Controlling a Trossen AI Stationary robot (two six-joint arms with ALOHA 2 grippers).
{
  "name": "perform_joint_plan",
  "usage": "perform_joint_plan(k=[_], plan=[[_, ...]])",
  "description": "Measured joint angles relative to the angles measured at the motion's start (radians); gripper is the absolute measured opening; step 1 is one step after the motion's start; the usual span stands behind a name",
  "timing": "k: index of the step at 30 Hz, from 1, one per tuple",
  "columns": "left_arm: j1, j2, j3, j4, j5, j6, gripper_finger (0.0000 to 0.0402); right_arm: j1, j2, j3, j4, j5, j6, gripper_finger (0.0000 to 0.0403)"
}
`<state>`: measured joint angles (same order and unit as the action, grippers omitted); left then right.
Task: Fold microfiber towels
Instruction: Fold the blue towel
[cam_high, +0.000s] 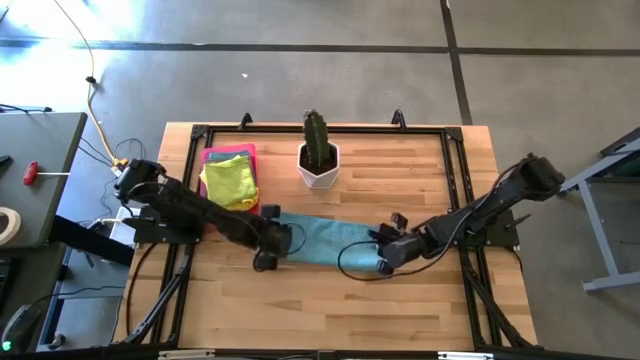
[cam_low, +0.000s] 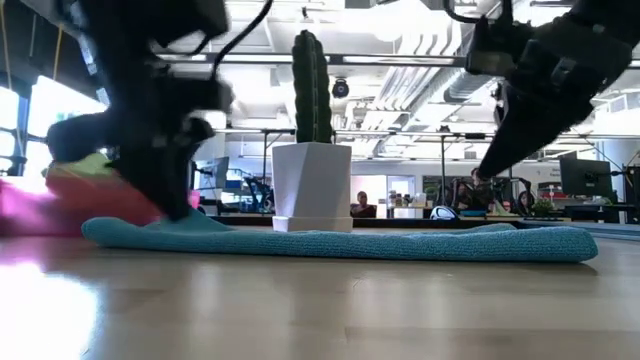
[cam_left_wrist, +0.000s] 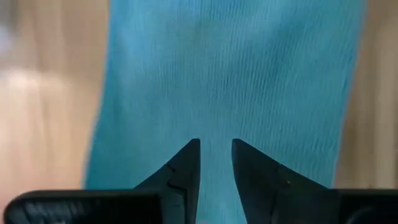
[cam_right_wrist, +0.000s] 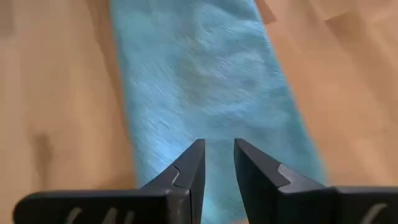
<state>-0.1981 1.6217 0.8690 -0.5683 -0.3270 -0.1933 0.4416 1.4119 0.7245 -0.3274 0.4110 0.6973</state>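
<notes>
Both claws, left claw (cam_left_wrist: 215, 155) and right claw (cam_right_wrist: 217, 155), slightly parted and empty over the blue towel (cam_high: 325, 242); closing unevenly risks a skewed fold.

Pincer (cam_right_wrist: 217, 163) (slightly parted) over blue towel (cam_right_wrist: 205, 81)

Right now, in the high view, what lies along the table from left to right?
Pink tray of towels → left hand → cactus pot → right hand; the blue towel spans between both hands.
</notes>
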Motion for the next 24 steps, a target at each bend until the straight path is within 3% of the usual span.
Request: perform_joint_plan(k=[6,13,19,24], plan=[[-0.009,0.005,-0.088,0.049,0.036,-0.125,0.0073,0.015,0.003,-0.05,0.05,0.005,0.265,0.0076],[-0.1,0.004,-0.105,0.19,0.218,-0.458,0.0066,0.038,0.002,-0.052,0.004,-0.024,0.479,0.0076],[-0.188,0.008,-0.105,0.378,0.245,-0.507,0.0064,0.036,0.002,-0.052,-0.022,-0.086,0.449,0.0091],[-0.202,0.008,-0.058,0.376,0.224,-0.448,0.0064,0.001,0.002,-0.051,-0.077,-0.093,0.394,0.0128]])
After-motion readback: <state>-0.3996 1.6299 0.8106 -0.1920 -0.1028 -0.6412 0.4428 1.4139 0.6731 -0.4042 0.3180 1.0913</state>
